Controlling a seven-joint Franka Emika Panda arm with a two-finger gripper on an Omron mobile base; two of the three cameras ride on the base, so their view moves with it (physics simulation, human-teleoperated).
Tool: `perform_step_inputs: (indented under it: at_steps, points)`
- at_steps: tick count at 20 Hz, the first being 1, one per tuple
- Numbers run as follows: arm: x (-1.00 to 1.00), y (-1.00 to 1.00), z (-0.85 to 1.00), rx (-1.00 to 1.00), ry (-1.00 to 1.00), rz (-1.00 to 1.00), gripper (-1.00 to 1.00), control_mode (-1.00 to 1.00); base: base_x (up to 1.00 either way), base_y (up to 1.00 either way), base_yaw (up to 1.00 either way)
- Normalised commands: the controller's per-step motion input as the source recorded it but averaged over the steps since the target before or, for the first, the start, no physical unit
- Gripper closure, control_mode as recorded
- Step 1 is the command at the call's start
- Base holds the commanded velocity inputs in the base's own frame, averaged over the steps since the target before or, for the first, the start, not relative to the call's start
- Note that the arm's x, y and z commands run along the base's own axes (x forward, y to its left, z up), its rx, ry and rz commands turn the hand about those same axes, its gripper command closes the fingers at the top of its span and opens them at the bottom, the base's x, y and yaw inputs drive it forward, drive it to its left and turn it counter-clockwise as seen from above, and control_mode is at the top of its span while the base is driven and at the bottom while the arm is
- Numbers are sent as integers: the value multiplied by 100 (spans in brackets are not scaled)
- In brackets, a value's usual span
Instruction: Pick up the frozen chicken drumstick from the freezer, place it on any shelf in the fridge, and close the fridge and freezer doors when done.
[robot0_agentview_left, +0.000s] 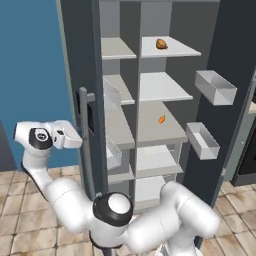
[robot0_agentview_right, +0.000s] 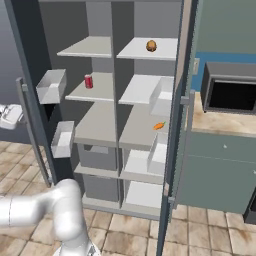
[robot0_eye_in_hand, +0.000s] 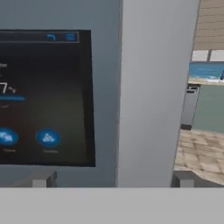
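The freezer door's bar handle (robot0_eye_in_hand: 146, 87) is looming closest, sitting between the spread fingers of the claw (robot0_eye_in_hand: 111, 178), wide apart and holding nothing, probably lining up to swing the door shut. The frozen chicken drumstick (robot0_agentview_left: 161, 44) is lying on the fridge's top shelf (robot0_agentview_left: 182, 50).

- Small rounded golden-brown drumstick (robot0_agentview_left: 161, 44) with a darker brown patch
- Pale grey flat shelves (robot0_agentview_left: 170, 86)
- Dark grey-blue freezer door (robot0_agentview_left: 80, 65), black blue-lit panel (robot0_eye_in_hand: 43, 96)
- Bright orange carrot-like piece (robot0_agentview_left: 161, 119)
- Red can (robot0_agentview_right: 88, 81)
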Motion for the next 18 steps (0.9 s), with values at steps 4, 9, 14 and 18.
perform_step_inputs:
  at_steps: [4,9,14,18]
  points:
    - [89,-59,0,0,0,11,-100,-100,0,0,0]
    - [49,-91,-11,0,-15,20,-100,-100,0,0,0]
    - [0,-100,-11,2,-28,27,-100,-100,0,0,0]
    - [13,-100,-1,7,-24,27,-100,-100,0,0,0]
